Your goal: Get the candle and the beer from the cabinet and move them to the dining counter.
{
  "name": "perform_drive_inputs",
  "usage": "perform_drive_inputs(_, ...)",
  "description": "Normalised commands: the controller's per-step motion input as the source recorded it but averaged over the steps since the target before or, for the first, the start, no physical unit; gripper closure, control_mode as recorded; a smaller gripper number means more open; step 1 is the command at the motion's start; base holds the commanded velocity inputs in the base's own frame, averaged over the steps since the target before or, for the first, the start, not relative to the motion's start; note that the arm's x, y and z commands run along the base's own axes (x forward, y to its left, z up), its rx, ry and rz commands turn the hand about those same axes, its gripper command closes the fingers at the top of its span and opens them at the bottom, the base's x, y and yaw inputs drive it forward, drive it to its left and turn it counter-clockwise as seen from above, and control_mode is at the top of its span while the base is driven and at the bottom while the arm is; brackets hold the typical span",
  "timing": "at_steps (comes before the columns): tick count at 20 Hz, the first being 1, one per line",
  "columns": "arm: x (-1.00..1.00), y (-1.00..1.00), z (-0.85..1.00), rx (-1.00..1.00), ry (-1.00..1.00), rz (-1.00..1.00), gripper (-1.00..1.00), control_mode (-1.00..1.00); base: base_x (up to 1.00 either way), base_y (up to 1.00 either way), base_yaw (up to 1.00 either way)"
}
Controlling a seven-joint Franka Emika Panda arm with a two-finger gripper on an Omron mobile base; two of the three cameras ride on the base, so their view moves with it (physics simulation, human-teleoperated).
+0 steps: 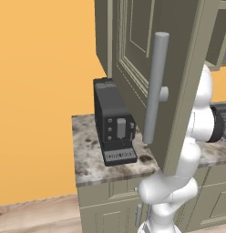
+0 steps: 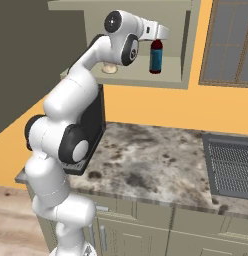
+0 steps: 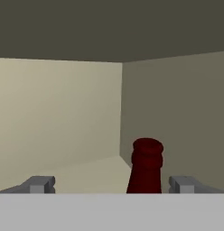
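A: How did the tool (image 3: 112,185) stand?
B: Spread wide and holding nothing, its fingertips (image 3: 39,184) well apart inside the cabinet (image 2: 188,55).

A: And the beer (image 2: 156,56)?
B: Upright on the cabinet shelf, its red cap between the fingertips, nearer the right one; whether they touched, I couldn't tell.

A: The candle (image 2: 110,68)?
B: Farther left on that shelf, partly behind the arm.

A: Below?
B: A black coffee machine (image 1: 113,120) sat on the marble bench (image 2: 161,165), to the left of the open door's bar handle (image 1: 155,86).
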Motion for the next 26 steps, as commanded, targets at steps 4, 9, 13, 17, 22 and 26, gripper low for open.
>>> perform_drive_inputs(4,0.14,-0.05,0.0,0.0,0.0,0.0,-1.0,-1.0,0.0,0.0,0.0)
perform_drive_inputs(9,0.1,-0.01,0.0,0.0,0.0,0.0,-1.0,-1.0,0.0,0.0,0.0)
perform_drive_inputs(13,0.0,0.0,0.0,0.0,0.0,0.0,-1.0,-1.0,0.0,0.0,0.0)
perform_drive_inputs(17,0.05,0.0,0.0,0.0,0.0,0.0,-1.0,-1.0,0.0,0.0,0.0)
perform_drive_inputs(22,0.15,-0.1,0.0,0.0,0.0,0.0,-1.0,-1.0,0.0,0.0,0.0)
perform_drive_inputs(26,0.18,-0.1,0.0,0.0,0.0,0.0,-1.0,-1.0,0.0,0.0,0.0)
